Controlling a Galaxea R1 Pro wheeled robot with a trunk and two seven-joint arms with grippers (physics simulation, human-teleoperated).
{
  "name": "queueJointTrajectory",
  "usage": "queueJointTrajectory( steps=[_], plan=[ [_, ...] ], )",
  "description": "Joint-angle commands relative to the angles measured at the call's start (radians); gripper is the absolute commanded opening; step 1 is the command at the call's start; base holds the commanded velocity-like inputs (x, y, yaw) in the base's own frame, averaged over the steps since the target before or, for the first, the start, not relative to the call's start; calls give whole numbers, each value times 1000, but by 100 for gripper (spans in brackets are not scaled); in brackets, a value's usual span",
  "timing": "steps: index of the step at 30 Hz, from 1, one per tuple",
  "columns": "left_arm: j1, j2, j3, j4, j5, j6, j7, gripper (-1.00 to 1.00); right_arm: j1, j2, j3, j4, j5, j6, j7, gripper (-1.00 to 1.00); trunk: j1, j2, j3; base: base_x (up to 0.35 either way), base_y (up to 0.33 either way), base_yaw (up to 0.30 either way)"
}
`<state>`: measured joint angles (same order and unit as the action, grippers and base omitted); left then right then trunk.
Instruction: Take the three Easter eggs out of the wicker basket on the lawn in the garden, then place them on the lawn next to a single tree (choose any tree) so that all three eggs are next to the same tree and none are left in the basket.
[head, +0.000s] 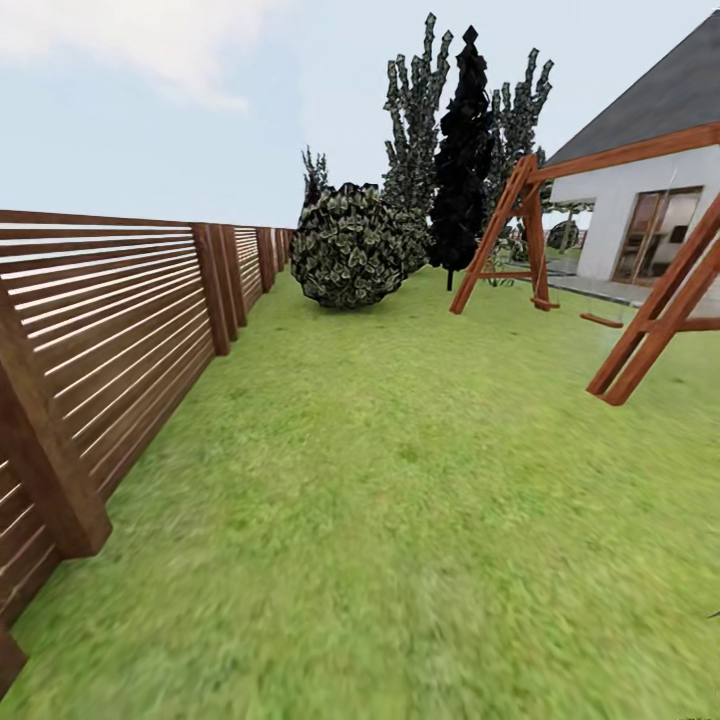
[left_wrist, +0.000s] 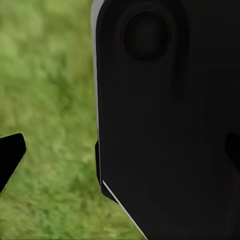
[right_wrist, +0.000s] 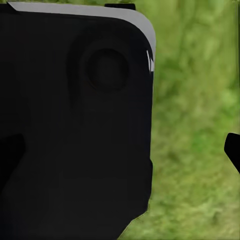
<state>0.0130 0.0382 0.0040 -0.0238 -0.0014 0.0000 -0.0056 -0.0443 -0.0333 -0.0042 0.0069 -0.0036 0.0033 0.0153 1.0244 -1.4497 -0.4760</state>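
The lawn (head: 400, 500) stretches ahead as wide mottled green grass. The three Easter eggs, the wicker basket and any grey-brown trunked tree are out of view. In the left wrist view my left gripper (left_wrist: 120, 155) is open, one dark fingertip (left_wrist: 10, 157) at each edge of the picture, with nothing held. Behind it are a black body panel (left_wrist: 170, 125) and grass (left_wrist: 50, 100). In the right wrist view my right gripper (right_wrist: 120, 150) is likewise open and empty, in front of a black panel (right_wrist: 75, 125) and grass (right_wrist: 195, 125).
A brown slatted fence (head: 120, 330) runs along the left. A round leafy bush (head: 348, 245) and dark narrow cypress-like trees (head: 465, 150) stand at the far end. A wooden swing frame (head: 620, 250) stands at the right, before the white house (head: 640, 200).
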Motion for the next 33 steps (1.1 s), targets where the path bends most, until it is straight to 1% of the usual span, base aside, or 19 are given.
queueJointTrajectory(
  steps=[1, 5, 8, 26, 33],
  plan=[
    [1, 0, 0, -2, 0, 0, -1, 100, -1, 0, 0, 1, -1, 0, 2, 100, 1, 0, -1, 346, 0, -288],
    [1, 0, 1, -2, 0, 0, -1, 100, -1, 0, 0, 1, -1, 0, 2, 100, 1, 0, -1, 346, 0, -231],
    [1, -1, 0, -2, 0, 0, -1, 100, -1, -2, -1, 1, -1, 0, 2, 100, 1, 0, -1, 346, 0, -93],
    [1, -1, 0, -2, 0, 0, -1, 100, 0, -1, 0, 1, -1, 0, 2, 100, 1, 0, -1, 346, 0, -6],
    [1, -2, 0, -2, 0, 0, -1, 100, 0, -1, -2, 1, 0, 2, 2, 100, 1, 0, -1, 346, 0, -229]
  ],
)
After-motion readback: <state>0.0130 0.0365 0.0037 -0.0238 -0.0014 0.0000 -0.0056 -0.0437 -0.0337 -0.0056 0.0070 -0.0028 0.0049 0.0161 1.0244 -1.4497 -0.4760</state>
